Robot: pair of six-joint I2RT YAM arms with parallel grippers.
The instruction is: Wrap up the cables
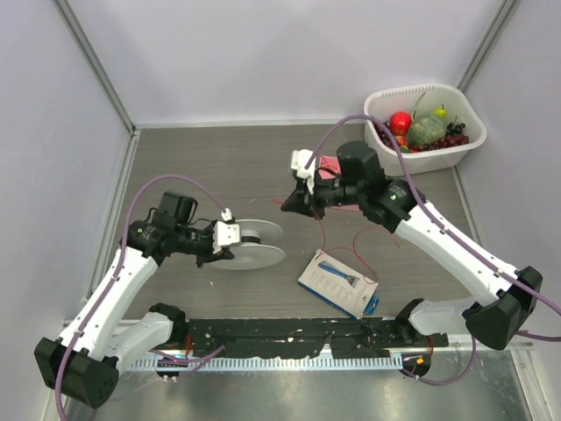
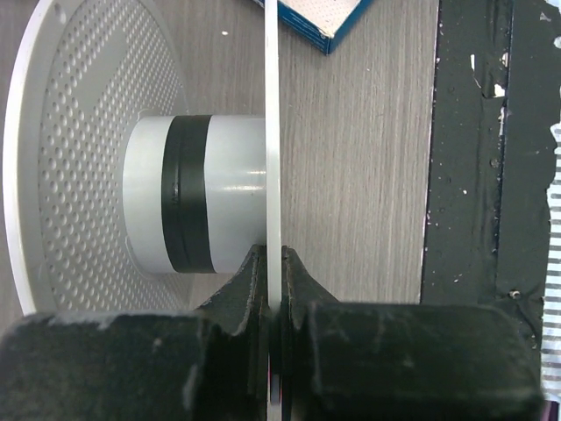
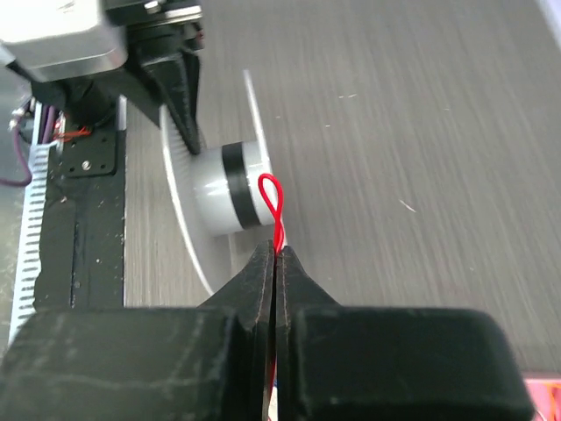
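Observation:
A white spool (image 1: pixel 250 244) with two perforated flanges and a black-banded hub (image 2: pixel 197 193) stands on edge left of centre. My left gripper (image 2: pixel 273 263) is shut on the rim of one flange (image 2: pixel 273 132). The cable is a hair-thin red wire (image 1: pixel 323 230) trailing in loose strands over the table between the arms. My right gripper (image 1: pixel 283 208) hovers to the right of the spool, shut on this wire. In the right wrist view a small twisted loop of the wire (image 3: pixel 272 197) pokes out past the right gripper (image 3: pixel 275 254), just short of the spool hub (image 3: pixel 230 189).
A blue-and-white razor package (image 1: pixel 337 282) lies near the front, under the wire strands. A white basket (image 1: pixel 386 101) of toy fruit stands at the back right. A pink object (image 1: pixel 331 167) lies behind the right wrist. A black strip (image 1: pixel 289 338) runs along the near edge.

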